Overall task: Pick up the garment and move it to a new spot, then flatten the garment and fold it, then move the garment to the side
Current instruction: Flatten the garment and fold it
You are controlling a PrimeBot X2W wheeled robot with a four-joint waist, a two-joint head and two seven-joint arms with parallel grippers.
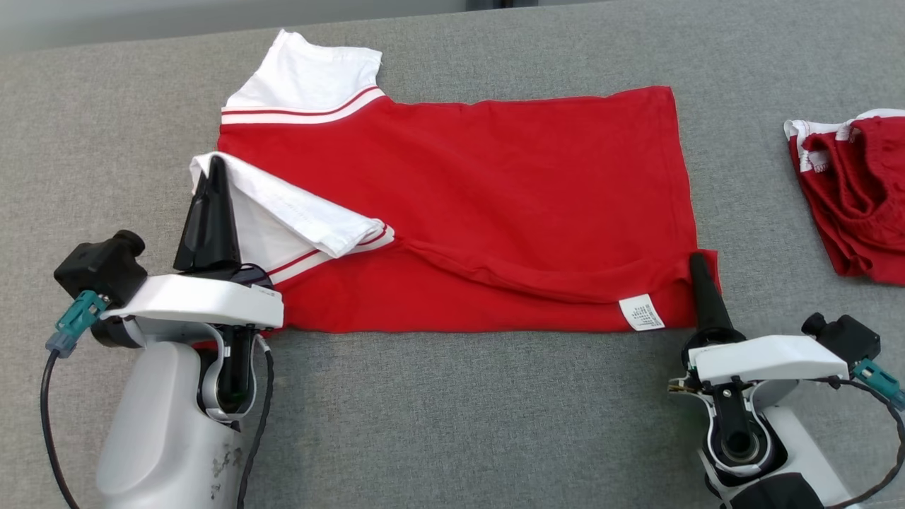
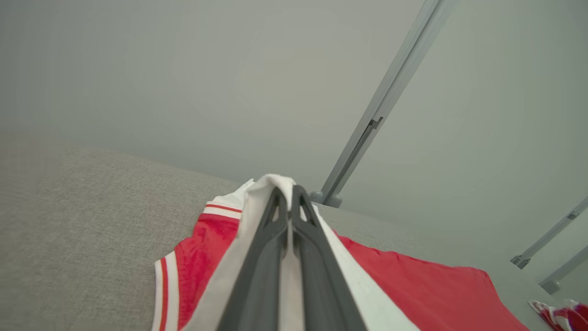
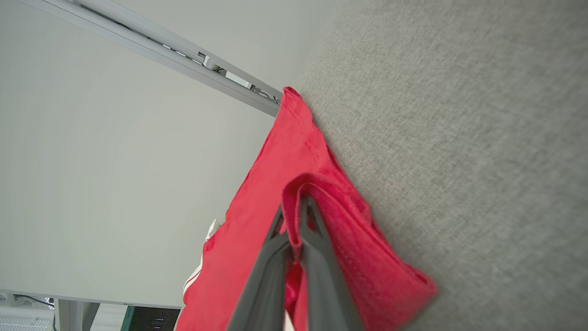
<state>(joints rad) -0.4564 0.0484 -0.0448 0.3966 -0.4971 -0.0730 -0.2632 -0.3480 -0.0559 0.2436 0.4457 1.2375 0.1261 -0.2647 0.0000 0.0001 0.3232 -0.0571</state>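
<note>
Down at the bottom of the head view are your two arms, so start there. Your left gripper (image 1: 214,170) is clamped tight on the white sleeve (image 1: 311,219) of the red shirt (image 1: 509,177). Your right gripper (image 1: 698,272) is pinched closed on the shirt's near hem corner, just beside the care label (image 1: 642,312). The wrist views back that up: white cloth drapes over the left fingers (image 2: 264,266) and red cloth bunches over the right fingers (image 3: 321,285). The shirt lies spread across the middle of the grey table (image 1: 459,410), mostly flat. Its far sleeve is laid out at the top left and the near sleeve is turned in over the chest. Holding the two near corners like that makes sense to me. It looks like you're still flattening, laying the near long edge down, and two pinch points keep that edge straight instead of letting it sag. You can see a ridge of red cloth running between the grippers where the edge is raised. My guess is the flattening is under way, and the fold and the move to the side are left. Watch the second red garment (image 1: 855,205), crumpled well off to the right and clear of the shirt.
</note>
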